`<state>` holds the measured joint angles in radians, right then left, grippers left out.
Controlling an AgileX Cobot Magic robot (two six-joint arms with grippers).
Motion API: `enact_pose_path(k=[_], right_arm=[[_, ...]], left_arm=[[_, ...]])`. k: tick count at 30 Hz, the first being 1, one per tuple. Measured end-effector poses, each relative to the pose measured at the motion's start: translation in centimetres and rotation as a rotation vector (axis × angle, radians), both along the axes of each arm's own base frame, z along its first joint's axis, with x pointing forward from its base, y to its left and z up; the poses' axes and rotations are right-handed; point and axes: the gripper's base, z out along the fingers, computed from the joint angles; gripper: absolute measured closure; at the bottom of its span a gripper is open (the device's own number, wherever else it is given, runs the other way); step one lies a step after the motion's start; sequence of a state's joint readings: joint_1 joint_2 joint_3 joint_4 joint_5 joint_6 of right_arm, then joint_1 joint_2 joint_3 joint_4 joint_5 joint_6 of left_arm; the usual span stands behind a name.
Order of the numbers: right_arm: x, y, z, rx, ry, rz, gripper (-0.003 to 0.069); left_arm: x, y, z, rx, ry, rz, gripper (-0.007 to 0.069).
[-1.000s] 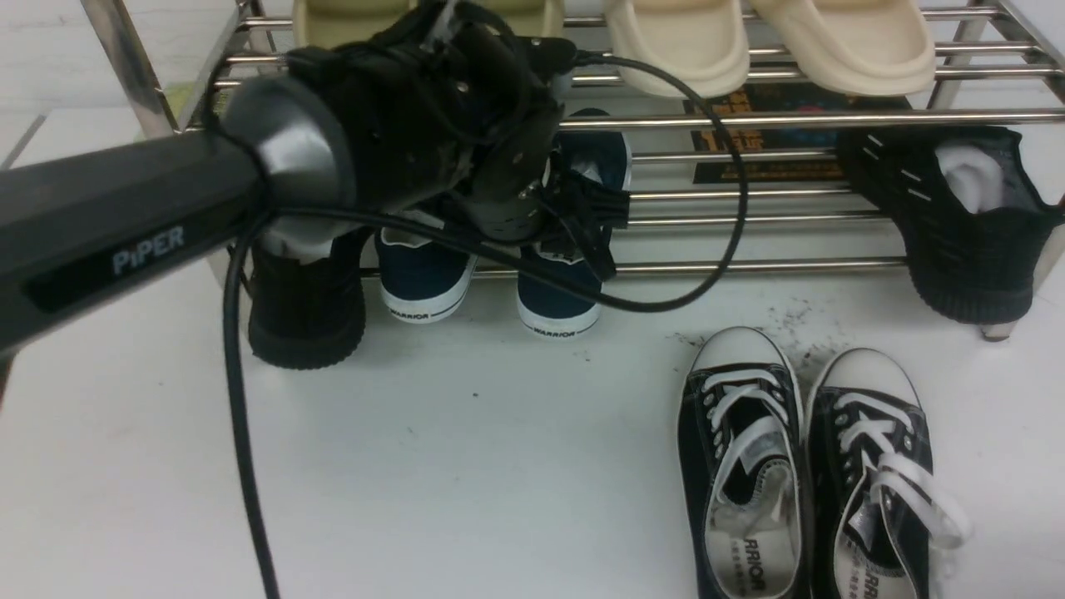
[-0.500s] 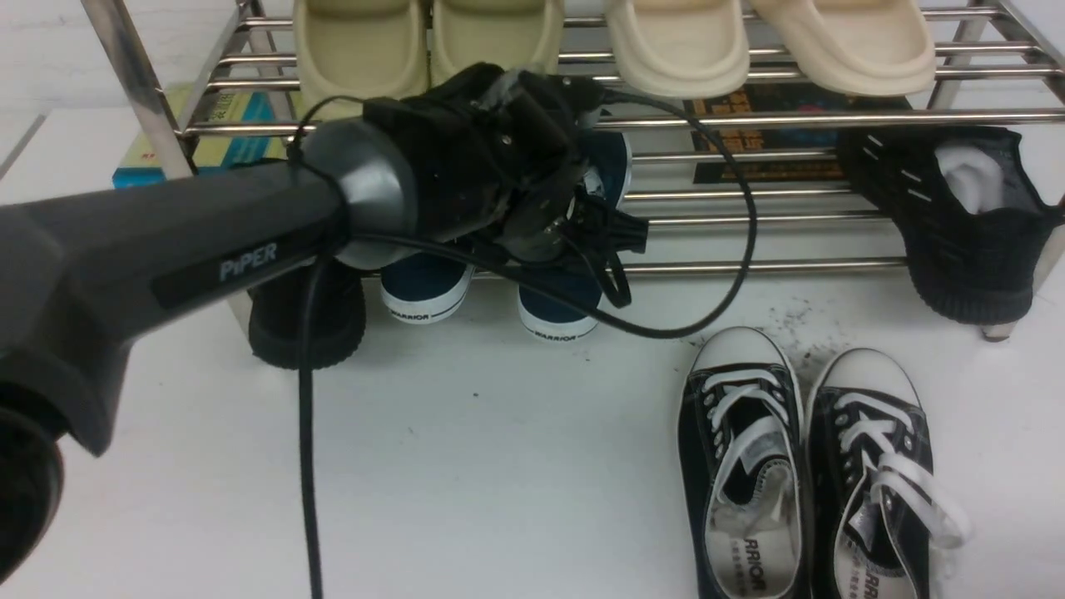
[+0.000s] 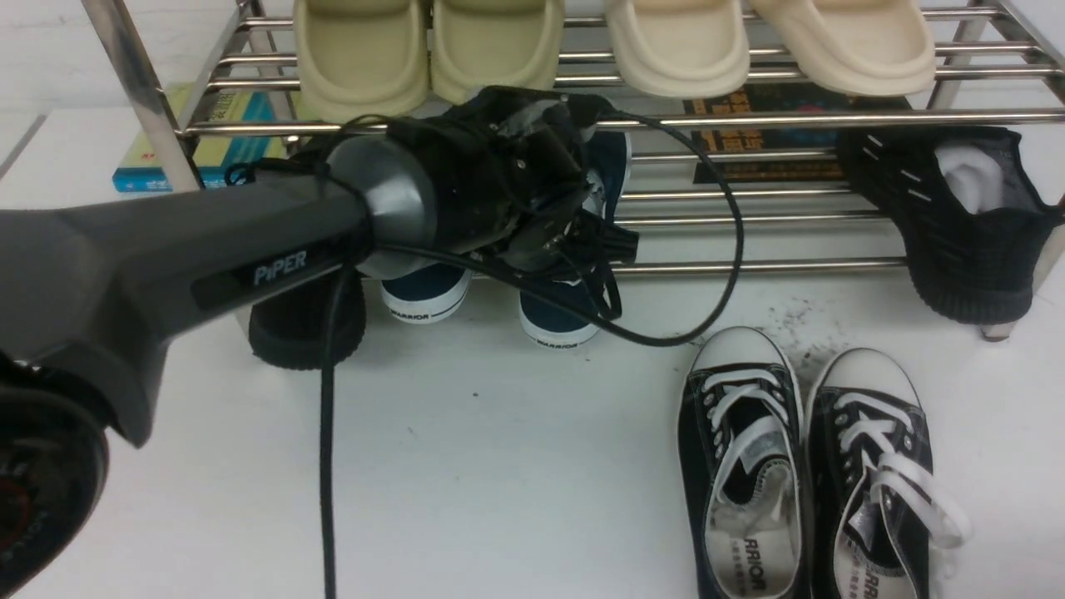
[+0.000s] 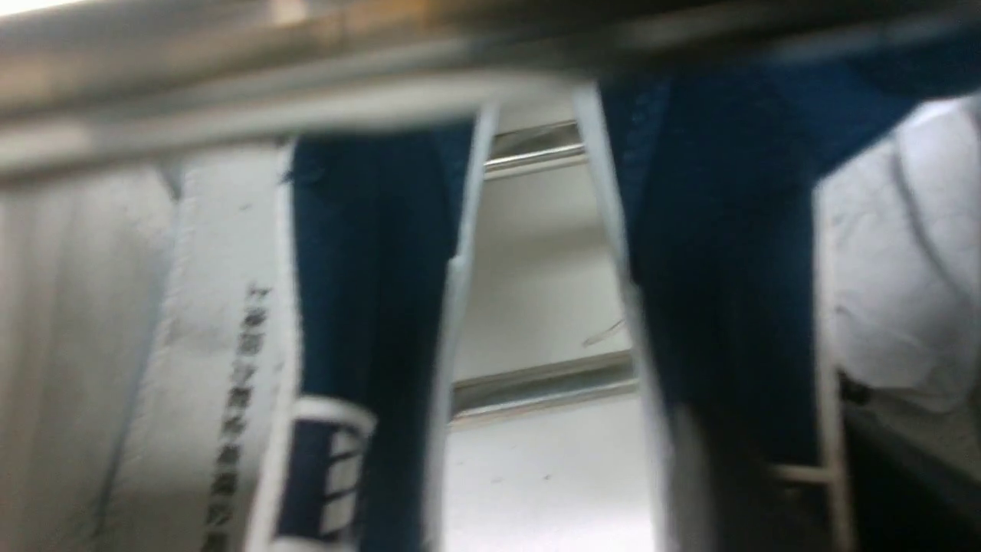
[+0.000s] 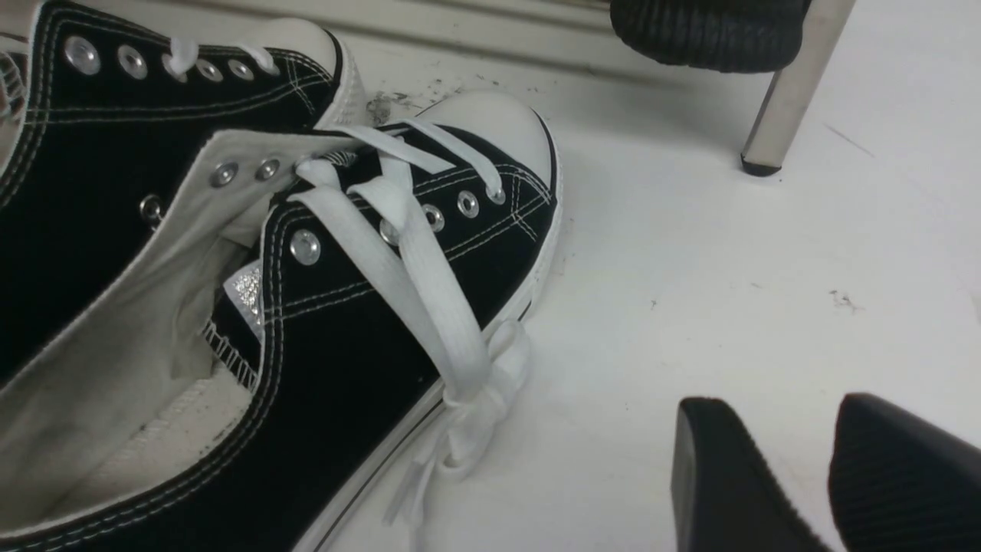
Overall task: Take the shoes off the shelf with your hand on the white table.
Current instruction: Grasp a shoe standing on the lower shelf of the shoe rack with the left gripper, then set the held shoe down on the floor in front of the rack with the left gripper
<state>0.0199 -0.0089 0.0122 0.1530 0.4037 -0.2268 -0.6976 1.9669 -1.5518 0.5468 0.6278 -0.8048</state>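
Observation:
The navy blue shoes sit side by side on the chrome shelf's lower tier, white WARRIOR toes over the front tube. My left arm's black wrist with loose cables hangs right over them and hides its fingers. The left wrist view is blurred and very close: both navy shoes, paper stuffing and a shelf tube. My right gripper is open and empty just above the white table.
Cream slippers fill the upper tier. All-black knit sneakers sit at both ends of the lower tier. Black-and-white lace-up sneakers stand on the table front right, beside my right gripper. A shelf leg stands nearby.
My left arm has swung right and down, bringing its wrist lower over the navy shoes. The right navy shoe has slid slightly forward.

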Motion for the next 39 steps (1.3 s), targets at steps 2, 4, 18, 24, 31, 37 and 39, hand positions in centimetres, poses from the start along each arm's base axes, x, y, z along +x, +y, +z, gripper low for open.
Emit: enact_pose_path(k=[2, 4, 18, 24, 31, 37, 39], right_arm=[[0.0, 0.0, 0.0, 0.000, 0.000, 0.000, 0.0419], [0.0, 0.0, 0.0, 0.000, 0.000, 0.000, 0.0419], [0.0, 0.0, 0.0, 0.000, 0.000, 0.000, 0.0419], [0.0, 0.0, 0.0, 0.000, 0.000, 0.000, 0.0419], [0.0, 0.0, 0.0, 0.000, 0.000, 0.000, 0.0419], [0.0, 0.0, 0.0, 0.000, 0.000, 0.000, 0.0419], [0.0, 0.0, 0.0, 0.000, 0.000, 0.000, 0.0419]], left_arm=[[-0.2, 0.2, 0.3, -0.005, 0.013, 0.014, 0.0580], [-1.1, 0.3, 1.3, -0.019, 0.049, 0.042, 0.0583], [-16.0, 0.5, 13.0, -0.036, 0.166, -0.112, 0.0584], [-18.6, 1.1, 9.6, 0.085, 0.200, 0.037, 0.0584], [-19.2, 2.3, 3.5, 0.039, 0.209, 0.252, 0.0584], [-19.5, 2.8, -0.5, -0.108, 0.192, 0.329, 0.0584], [-19.4, 2.8, -1.1, -0.155, 0.172, 0.342, 0.0584]])
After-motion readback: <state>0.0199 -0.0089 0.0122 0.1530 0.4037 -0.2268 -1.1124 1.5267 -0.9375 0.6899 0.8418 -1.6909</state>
